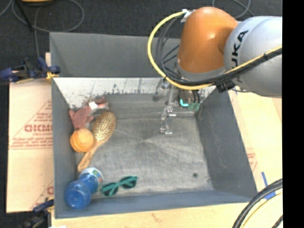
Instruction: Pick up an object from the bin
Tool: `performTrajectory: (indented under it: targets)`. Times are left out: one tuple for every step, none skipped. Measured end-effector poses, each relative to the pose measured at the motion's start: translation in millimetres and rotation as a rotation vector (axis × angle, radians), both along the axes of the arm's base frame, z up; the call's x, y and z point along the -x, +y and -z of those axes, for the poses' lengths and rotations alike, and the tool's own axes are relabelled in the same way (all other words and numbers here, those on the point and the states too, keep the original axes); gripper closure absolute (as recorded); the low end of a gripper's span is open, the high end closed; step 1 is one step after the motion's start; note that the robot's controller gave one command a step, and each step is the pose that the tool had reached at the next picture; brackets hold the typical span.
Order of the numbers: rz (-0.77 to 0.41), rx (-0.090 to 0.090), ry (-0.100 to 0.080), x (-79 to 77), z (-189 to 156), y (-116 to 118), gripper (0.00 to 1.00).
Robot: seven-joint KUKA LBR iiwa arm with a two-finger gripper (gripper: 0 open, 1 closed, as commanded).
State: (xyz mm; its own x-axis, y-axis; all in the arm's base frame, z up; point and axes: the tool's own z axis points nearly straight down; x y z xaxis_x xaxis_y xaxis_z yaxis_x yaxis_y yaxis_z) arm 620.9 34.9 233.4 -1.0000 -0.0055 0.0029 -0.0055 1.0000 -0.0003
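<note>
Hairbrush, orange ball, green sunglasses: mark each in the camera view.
hairbrush (104, 126), camera view, bristle head
orange ball (82, 140), camera view, its middle
green sunglasses (118, 185), camera view, the bridge

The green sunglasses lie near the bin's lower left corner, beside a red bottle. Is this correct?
Not quite. The camera view shows that the bottle beside the green sunglasses is blue, not red; both lie near the lower left corner of the bin.

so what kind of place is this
Probably a robotics lab set up for grasping trials: a robot arm reaches into a grey metal bin, which holds mismatched household things: a hairbrush, an orange ball, a blue bottle and green sunglasses.
</note>
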Motion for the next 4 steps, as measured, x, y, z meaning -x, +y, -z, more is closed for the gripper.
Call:
performTrajectory:
  targets:
    - [0.000,-0.001,-0.008,-1.4,-4.5,0.1,0.00]
    - [-0.051,0.001,-0.013,8.6,50.3,27.2,0.00]
    - [-0.088,0.000,-0.002,56.1,80.1,33.5,0.00]
    - [-0.141,0.000,-0.012,78.1,131.6,35.1,0.00]
